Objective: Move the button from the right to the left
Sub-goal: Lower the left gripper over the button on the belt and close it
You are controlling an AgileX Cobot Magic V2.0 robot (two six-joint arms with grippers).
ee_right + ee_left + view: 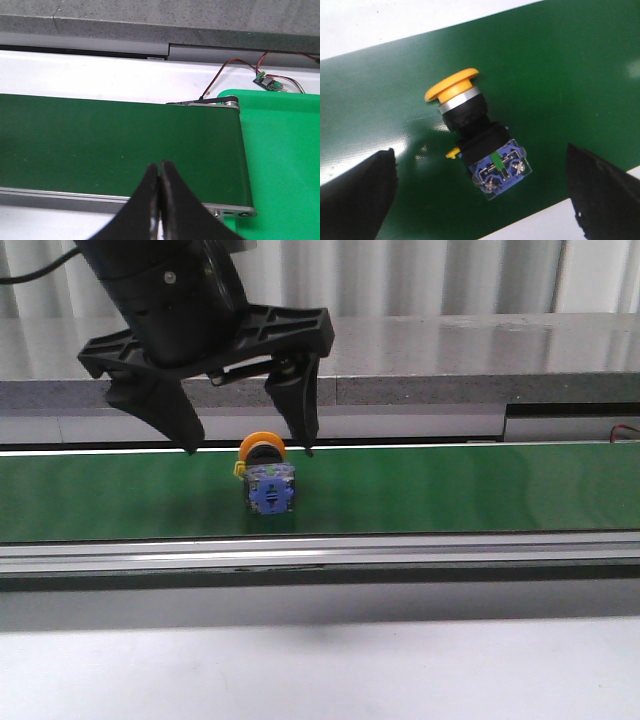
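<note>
- Your left gripper (pixel 248 450) fingers are hanging wide apart over the button (pixel 268 480), which is lying on the green belt (pixel 450 490).
- Closing off-centre is risking a roll.
- Your right gripper (pixel 160 172) is sitting closed, empty.

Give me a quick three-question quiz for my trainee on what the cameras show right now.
1. True or false: the left pincer is closed on the button.
2. Which pincer is shut? A) left B) right C) both
3. Fill in: the button lies on the ____ conveyor belt.

Key:
1. False. It is open, one finger on each side of the button, not touching it.
2. B. The right pincer is shut and holds nothing.
3. Green.
</note>
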